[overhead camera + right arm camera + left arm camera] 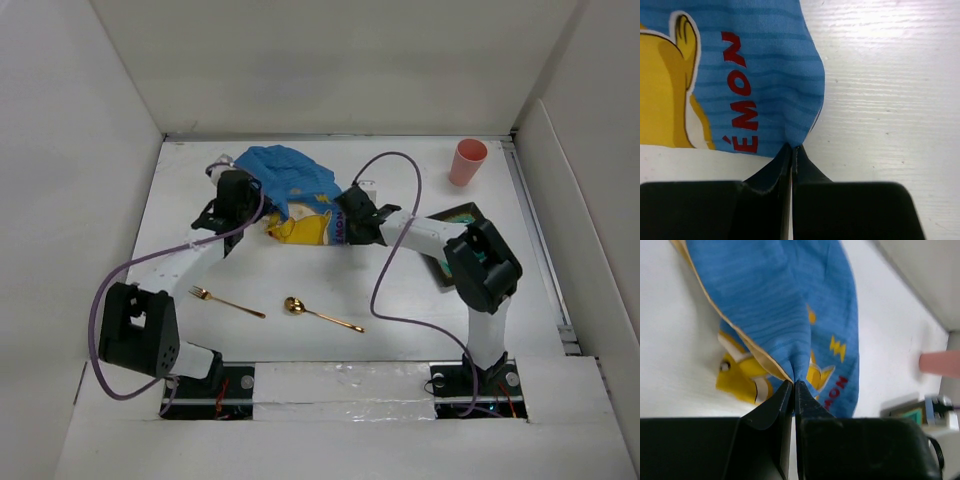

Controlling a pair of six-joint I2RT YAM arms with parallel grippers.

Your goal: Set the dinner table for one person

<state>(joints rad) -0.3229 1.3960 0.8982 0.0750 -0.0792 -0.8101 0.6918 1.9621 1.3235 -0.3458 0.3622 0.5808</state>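
Near edge: both arm bases sit on the front strip of the dinner table (400, 290), a white surface with white walls on the left, right and far sides. Just ahead of the bases, a gold fork (227, 302) lies on the left and a gold spoon (322, 314) at centre. Both lie flat, apart from each other, with bare surface all round them. A purple cable (385, 270) from the right arm arcs over the centre-right. Mid-depth on the right, a dark tray (462, 213) lies near the right edge, partly under the right arm's elbow; its contents can't be made out. Farther back, centre-left, a blue cloth (290, 185) with a yellow cartoon print sits bunched up, clear of the back wall. The left gripper (794, 384) has its fingers together, clamped on a fold of the cloth's tan-trimmed edge. The right gripper (791, 147) has its fingers together too, pinching the cloth's hem beside the red lettering, low over the surface. In the far right corner, a pink cup (467, 161) stands upright near the back wall, well apart from the cloth, with open surface between them.
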